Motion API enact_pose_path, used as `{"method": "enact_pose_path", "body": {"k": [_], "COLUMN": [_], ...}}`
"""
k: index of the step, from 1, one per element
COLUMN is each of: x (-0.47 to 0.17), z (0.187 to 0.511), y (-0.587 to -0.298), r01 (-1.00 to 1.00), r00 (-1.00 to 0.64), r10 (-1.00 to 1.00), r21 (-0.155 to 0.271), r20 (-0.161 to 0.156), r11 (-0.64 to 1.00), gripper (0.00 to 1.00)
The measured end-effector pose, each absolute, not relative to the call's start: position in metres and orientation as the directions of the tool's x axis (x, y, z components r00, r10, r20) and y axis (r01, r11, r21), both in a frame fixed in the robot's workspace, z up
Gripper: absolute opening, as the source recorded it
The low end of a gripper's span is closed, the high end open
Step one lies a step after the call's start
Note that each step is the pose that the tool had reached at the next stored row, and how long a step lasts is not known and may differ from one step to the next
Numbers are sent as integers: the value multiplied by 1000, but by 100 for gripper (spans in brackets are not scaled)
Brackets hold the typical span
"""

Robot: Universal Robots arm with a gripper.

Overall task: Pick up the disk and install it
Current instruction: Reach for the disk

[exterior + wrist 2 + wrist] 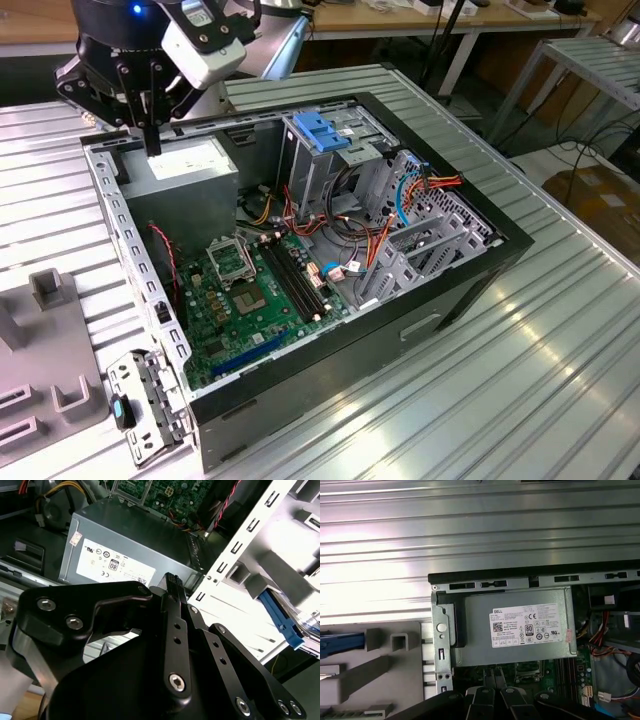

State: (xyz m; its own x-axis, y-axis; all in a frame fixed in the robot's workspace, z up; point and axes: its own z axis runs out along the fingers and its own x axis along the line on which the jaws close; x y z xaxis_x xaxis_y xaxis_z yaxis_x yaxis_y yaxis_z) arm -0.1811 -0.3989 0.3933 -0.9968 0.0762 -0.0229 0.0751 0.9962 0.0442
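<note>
My gripper (152, 140) hangs over the far left corner of the open computer case (470, 290), just above the grey power supply (185, 165). Its black fingers (172, 582) are shut together with nothing between them; their tips also show over the case's edge in the first wrist view (495, 674). The disk shows as a blue rail with a silver body (282, 620) lying on the grey fixture beside the case. In the first wrist view, a blue end of the disk (340, 642) shows on that fixture. The gripper is well apart from it.
Inside the case lie a green motherboard (250, 290), bundles of red and orange cables (375, 215) and a tall metal cage topped by a light-blue latch plate (325, 130). A grey fixture (50, 300) sits at the exterior view's left on the ribbed metal table (500, 400).
</note>
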Motion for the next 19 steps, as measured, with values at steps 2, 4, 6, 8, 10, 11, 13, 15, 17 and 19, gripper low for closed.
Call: {"method": "enact_pose_path", "body": {"k": [2, 4, 6, 8, 10, 11, 13, 15, 17, 19], "x": [-182, -183, -185, -186, -187, -188, -189, -190, -191, -192], "z": [393, 393, 393, 393, 393, 393, 393, 393, 393, 393], "y": [-399, -399, -399, -399, -399, -399, -399, -399, -399, -399], "r01": [75, 75, 75, 75, 75, 75, 75, 75, 75, 75], "r00": [-997, -997, -997, -997, -997, -997, -997, -997, -997, -997], "r10": [76, 76, 76, 76, 76, 76, 76, 76, 76, 76], "r21": [44, 44, 44, 44, 44, 44, 44, 44, 44, 44], "r20": [-23, -23, -23, -22, -22, -22, -22, -22, -22, -22], "r11": [996, 996, 996, 996, 996, 996, 996, 996, 996, 996], "gripper": [11, 11, 11, 11, 11, 11, 11, 11, 11, 11]}}
